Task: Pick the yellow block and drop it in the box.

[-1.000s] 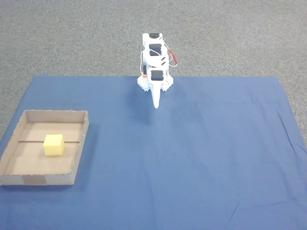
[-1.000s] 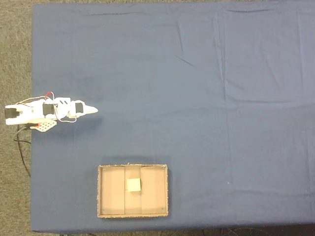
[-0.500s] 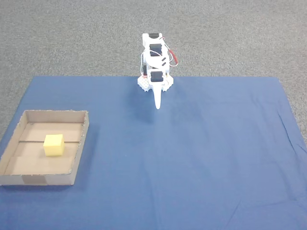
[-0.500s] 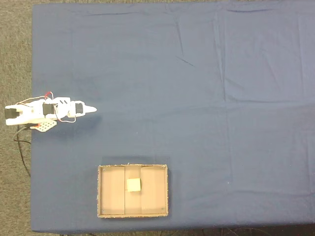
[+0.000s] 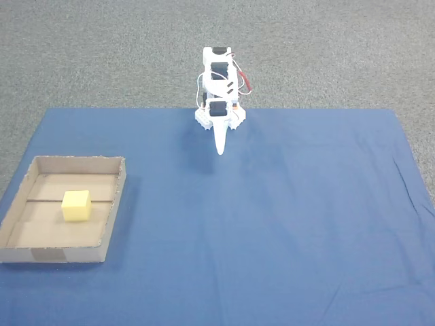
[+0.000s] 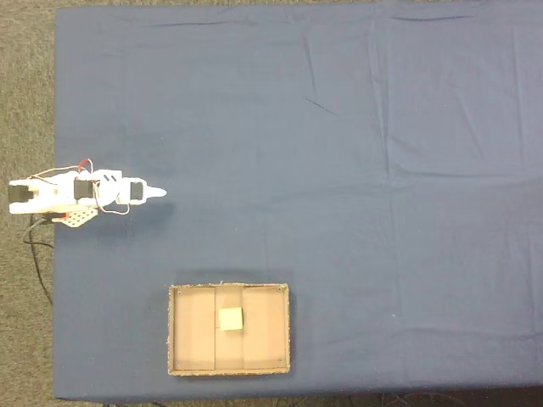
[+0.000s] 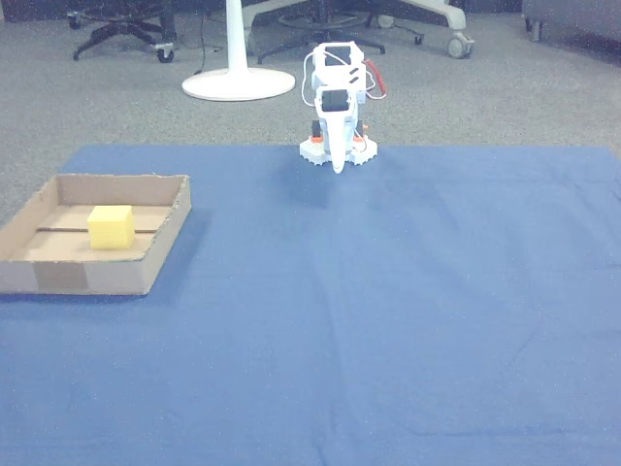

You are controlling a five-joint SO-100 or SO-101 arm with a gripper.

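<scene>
Brown cardboard sits at the left of the fixed view: the box (image 5: 115,204), a shallow tray with a seam across its floor and a tape patch on the near wall. The yellow block (image 5: 75,206) rests flat on that floor, right on the seam and clear of all four walls, so by the look of it the drop is done. You can check this from above, where the block (image 6: 230,319) lies near the middle of the box (image 6: 174,331).

Moving right, the blue cloth (image 5: 272,224) is bare between the box and the arm. The arm (image 5: 218,88) is folded up over its base at the far edge of the cloth, well apart from the box. The gripper (image 5: 219,146) points down towards the cloth, its fingers drawn together into one narrow tip with nothing between them.

What is left, I judge, is only to settle the arm. Keep it tucked, move slowly, and leave the box untouched so the block stays put.
</scene>
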